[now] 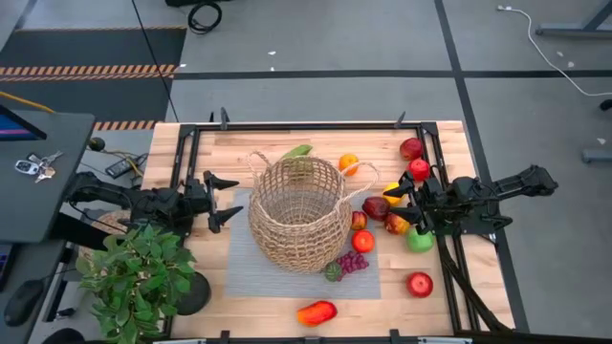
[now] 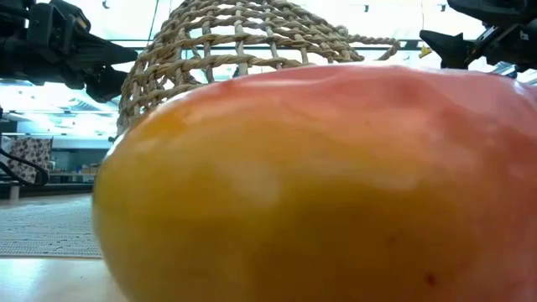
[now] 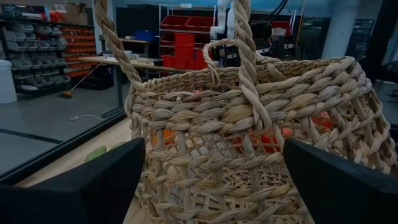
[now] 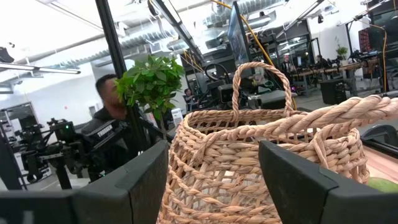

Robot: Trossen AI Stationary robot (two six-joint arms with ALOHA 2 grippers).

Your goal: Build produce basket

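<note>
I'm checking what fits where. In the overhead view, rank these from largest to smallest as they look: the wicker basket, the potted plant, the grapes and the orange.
1. Basket
2. Potted plant, close to the basket in spread, so that ranking is unsure
3. Grapes
4. Orange

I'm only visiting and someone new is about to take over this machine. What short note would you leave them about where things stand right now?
Left hand: open, empty, hovering just left of the basket.
Right hand: over the fruit cluster right of the basket, fingers partly open; a red-and-yellow fruit lies right under it, but I cannot tell if it is gripped.
Basket: upright on the grey mat, looks empty from above.
Produce: all on the table, mostly right of the basket: apples, an orange, grapes; a red-orange piece sits near the front edge.
Done: nothing loaded.
Left: every fruit.
</note>
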